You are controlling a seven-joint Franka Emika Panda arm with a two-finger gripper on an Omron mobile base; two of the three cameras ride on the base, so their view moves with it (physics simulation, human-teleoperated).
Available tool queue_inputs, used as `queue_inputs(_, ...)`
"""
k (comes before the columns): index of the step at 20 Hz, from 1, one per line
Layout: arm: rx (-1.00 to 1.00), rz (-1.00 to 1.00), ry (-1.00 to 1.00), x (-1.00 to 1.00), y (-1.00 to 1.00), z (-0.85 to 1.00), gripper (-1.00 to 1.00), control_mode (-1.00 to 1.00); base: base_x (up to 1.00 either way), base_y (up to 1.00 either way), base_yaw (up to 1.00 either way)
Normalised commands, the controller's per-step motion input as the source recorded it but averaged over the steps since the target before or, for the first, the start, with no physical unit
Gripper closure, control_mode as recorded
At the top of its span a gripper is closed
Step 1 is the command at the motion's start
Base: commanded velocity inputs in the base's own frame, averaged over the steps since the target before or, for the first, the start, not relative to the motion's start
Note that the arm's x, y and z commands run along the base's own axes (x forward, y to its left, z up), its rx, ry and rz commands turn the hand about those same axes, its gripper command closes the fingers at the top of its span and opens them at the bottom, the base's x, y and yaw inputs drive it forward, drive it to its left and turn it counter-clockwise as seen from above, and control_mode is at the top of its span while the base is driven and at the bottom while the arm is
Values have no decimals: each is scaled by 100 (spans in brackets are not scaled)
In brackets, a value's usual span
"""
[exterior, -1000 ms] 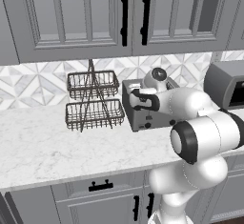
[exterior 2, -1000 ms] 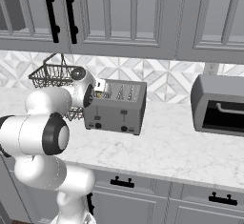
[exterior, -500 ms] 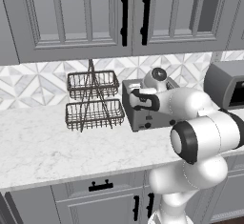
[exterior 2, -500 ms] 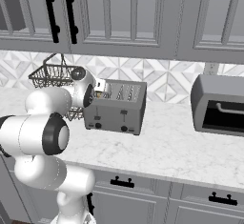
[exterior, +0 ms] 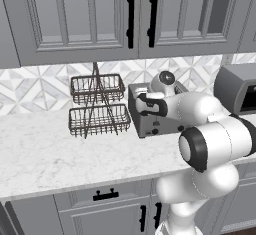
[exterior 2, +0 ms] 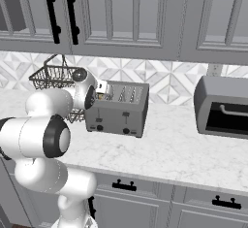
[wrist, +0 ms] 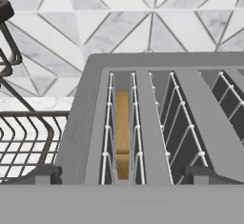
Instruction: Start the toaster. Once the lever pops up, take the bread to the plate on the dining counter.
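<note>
Partly hidden, bread (wrist: 122, 135) sits inside toaster (wrist: 143, 70).

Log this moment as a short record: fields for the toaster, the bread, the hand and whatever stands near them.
toaster: on the marble counter, by the tiled wall
bread: down in the leftmost slot in the hand view, top edge below the slot's rim
hand: open, above the toaster, aimed down at the bread's slot, holding nothing
wire basket: two tiers, left of the toaster
toaster oven: right of the toaster, apart
</note>
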Motion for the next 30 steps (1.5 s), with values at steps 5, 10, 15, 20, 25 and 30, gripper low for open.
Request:
queue_inputs(5,0,0,0,0,0,0,-100,-100,0,0,0)
queue_inputs(10,0,0,0,0,0,0,-100,-100,0,0,0)
queue_inputs(15,0,0,0,0,0,0,-100,-100,0,0,0)
queue_inputs(20,0,0,0,0,0,0,-100,-100,0,0,0)
queue_inputs(25,0,0,0,0,0,0,-100,-100,0,0,0)
queue_inputs(30,0,0,0,0,0,0,-100,-100,0,0,0)
